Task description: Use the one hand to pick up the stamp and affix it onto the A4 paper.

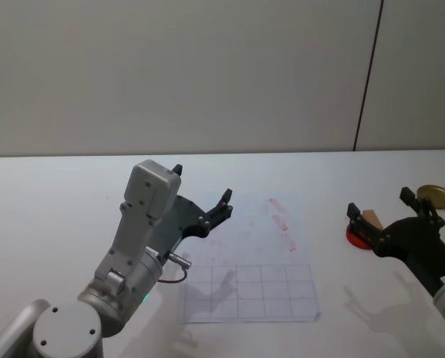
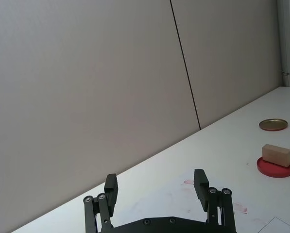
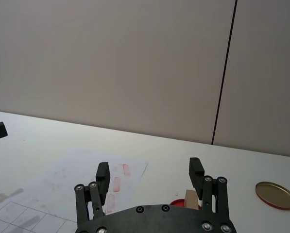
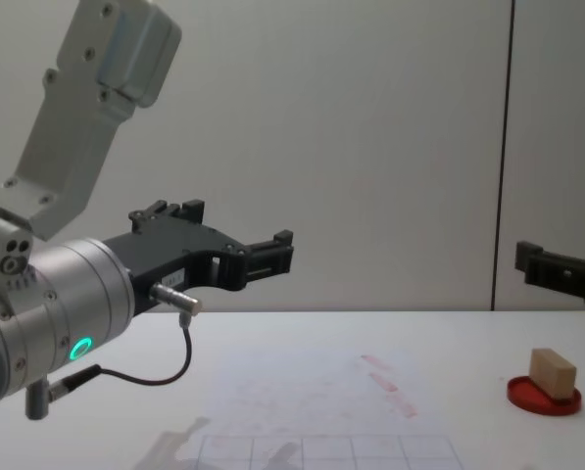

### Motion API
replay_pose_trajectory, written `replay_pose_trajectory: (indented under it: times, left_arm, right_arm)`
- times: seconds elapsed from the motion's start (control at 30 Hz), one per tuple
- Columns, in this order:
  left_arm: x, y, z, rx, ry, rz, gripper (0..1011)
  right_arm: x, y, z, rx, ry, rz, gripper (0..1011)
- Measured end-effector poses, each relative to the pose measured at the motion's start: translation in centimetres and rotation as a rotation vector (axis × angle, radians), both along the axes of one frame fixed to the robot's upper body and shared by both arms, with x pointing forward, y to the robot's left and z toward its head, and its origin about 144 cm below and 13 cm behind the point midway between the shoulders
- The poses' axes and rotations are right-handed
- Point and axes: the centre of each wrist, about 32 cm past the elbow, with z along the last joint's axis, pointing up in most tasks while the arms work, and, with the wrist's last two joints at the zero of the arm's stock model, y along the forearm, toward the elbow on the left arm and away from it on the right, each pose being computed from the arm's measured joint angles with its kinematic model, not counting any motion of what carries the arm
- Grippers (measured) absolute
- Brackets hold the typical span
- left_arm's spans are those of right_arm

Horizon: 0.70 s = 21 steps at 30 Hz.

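Stamp point(image 1: 371, 218) status? –lurker
OP: On the red ink pad point(image 1: 354, 234), right of the A4 paper point(image 1: 259, 261). My right gripper point(image 1: 379, 203) hovers open above it; left gripper point(image 1: 202, 183) idles open over the paper's edge. Off-centre pinch could tip it.

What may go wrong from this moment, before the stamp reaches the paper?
1. The stamp sits on the red ink pad. The open right gripper may nudge the pad or tip the stamp while closing.
2. The left gripper hangs open above the A4 paper. The right gripper might meet it when it brings the stamp over.
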Motion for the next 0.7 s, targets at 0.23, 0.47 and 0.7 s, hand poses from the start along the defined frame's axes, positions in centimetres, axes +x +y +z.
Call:
replay_pose_trajectory:
  times: [0.23, 0.47, 0.7]
  left_arm:
    - [0.0, 0.0, 0.0, 0.0, 0.0, 0.0, 993]
    - [0.0, 0.0, 0.0, 0.0, 0.0, 0.0, 993]
    - [0.0, 0.0, 0.0, 0.0, 0.0, 0.0, 993]
  right_arm:
    - [0.0, 0.0, 0.0, 0.0, 0.0, 0.0, 1001]
    - [0.0, 0.0, 0.0, 0.0, 0.0, 0.0, 1001]
    - [0.0, 0.0, 0.0, 0.0, 0.0, 0.0, 1001]
